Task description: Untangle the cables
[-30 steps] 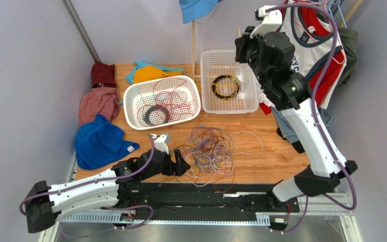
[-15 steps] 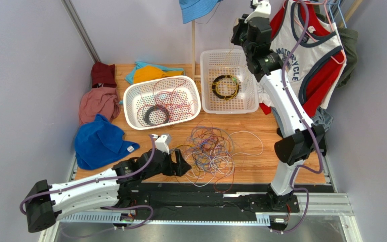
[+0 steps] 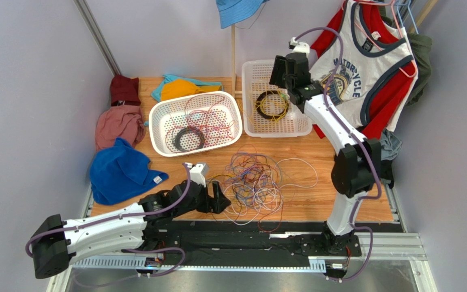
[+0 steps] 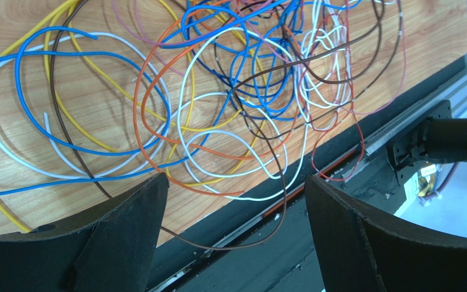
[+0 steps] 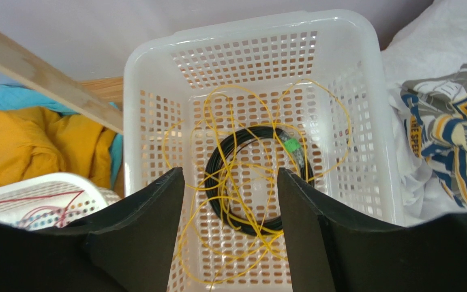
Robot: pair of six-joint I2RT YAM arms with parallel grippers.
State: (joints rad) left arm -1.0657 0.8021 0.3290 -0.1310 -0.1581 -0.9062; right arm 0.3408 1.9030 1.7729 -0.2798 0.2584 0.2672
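The right arm (image 3: pixel 332 123) has swung down from high up to hang over the far right basket (image 3: pixel 277 132), its gripper (image 5: pixel 230 174) now spread wide and empty. The left gripper (image 4: pixel 236 182) stays open at the near edge of the tangled cables (image 3: pixel 254 182), which lie on the table (image 3: pixel 321 201).

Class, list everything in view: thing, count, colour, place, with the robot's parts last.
cables: one tangle, many colours, near edge of wooden table
left basket: one, white, holding black coil and reddish wires
right basket: one, white, holding black coil and yellow wire
maroon cloth, pink cloth, blue cloth: one each, table's left
orange-teal cloth: one, behind left basket
jersey: one, white and red, hanging at right
hat: one, blue, top
left arm: jaws open, beside the tangle
right arm: jaws open, above right basket
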